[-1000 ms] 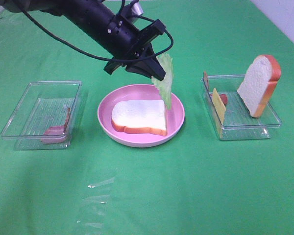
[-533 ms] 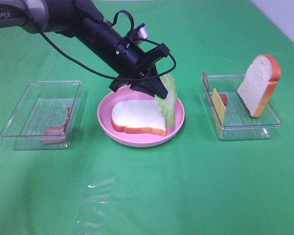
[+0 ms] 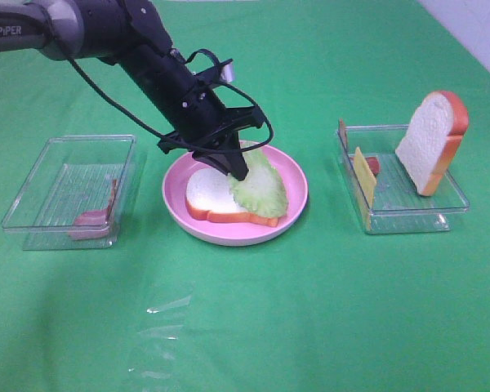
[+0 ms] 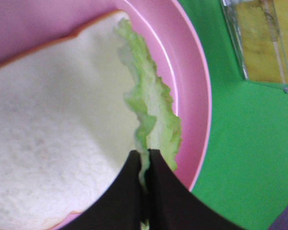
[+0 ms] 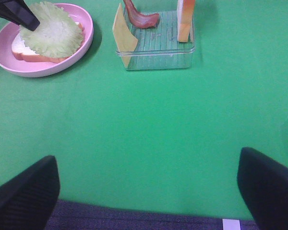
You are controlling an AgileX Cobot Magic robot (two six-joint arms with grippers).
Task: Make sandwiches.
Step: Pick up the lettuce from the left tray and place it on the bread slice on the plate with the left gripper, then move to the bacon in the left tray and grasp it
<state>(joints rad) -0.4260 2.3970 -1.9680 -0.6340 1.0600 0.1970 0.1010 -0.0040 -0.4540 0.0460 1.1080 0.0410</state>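
The sandwich on the pink plate (image 3: 296, 175) is a single white bread slice (image 3: 207, 193) with a green lettuce leaf (image 3: 260, 189) lying over its right half. My left gripper (image 3: 239, 172) is shut on the leaf's rear edge, low over the plate. In the left wrist view its black fingertips (image 4: 145, 157) pinch the lettuce (image 4: 153, 112) above the bread (image 4: 53, 124). A second bread slice (image 3: 431, 140) leans upright in the right tray (image 3: 408, 219). My right gripper (image 5: 146, 191) hangs open over bare green cloth, holding nothing.
The right tray also holds a yellow cheese slice (image 3: 364, 176) and a reddish piece (image 3: 374, 166). The left clear tray (image 3: 41, 184) holds bacon (image 3: 94, 217). Green cloth covers the table; the left arm's cables loop above the plate.
My left gripper has dropped down and leftward over the plate. The lettuce, which hung vertically from it, now slants down onto the bread. The right gripper has not moved.
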